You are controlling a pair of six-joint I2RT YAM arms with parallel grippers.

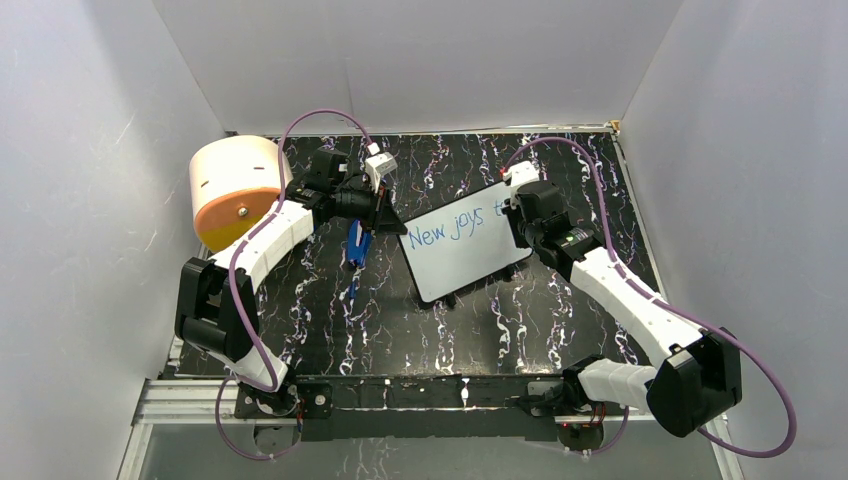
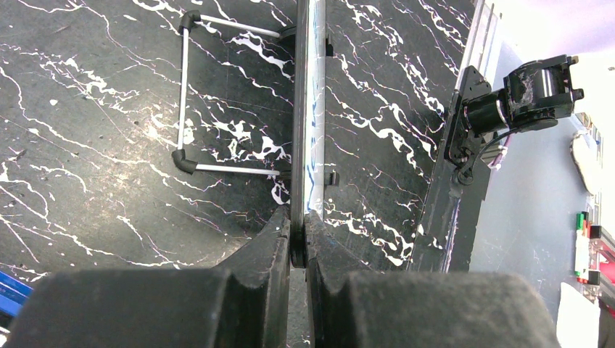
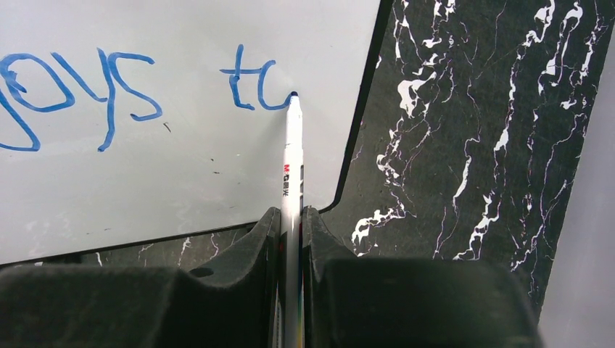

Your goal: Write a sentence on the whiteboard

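Note:
The whiteboard (image 1: 460, 243) stands tilted on the dark marbled table, black-framed, seen edge-on as the whiteboard (image 2: 308, 109) in the left wrist view. My left gripper (image 1: 385, 212) is shut on its left edge; the left gripper (image 2: 298, 235) pinches the frame between both fingers. The sentence (image 1: 455, 228) in blue reads "New joys t" from above; up close the sentence (image 3: 109, 90) shows "joys" and "t" plus a part-drawn round letter. My right gripper (image 1: 517, 208) is shut on a white marker (image 3: 292, 167), its blue tip touching the whiteboard (image 3: 181, 174) at the end of that letter. The right gripper (image 3: 291, 217) clamps the barrel.
A peach-coloured cylinder (image 1: 233, 188) lies at the table's back left. A blue object (image 1: 357, 245) rests on the table just left of the board. The board's wire stand (image 2: 187, 94) shows behind it. White walls enclose three sides; a metal rail (image 1: 400, 392) runs along the near edge.

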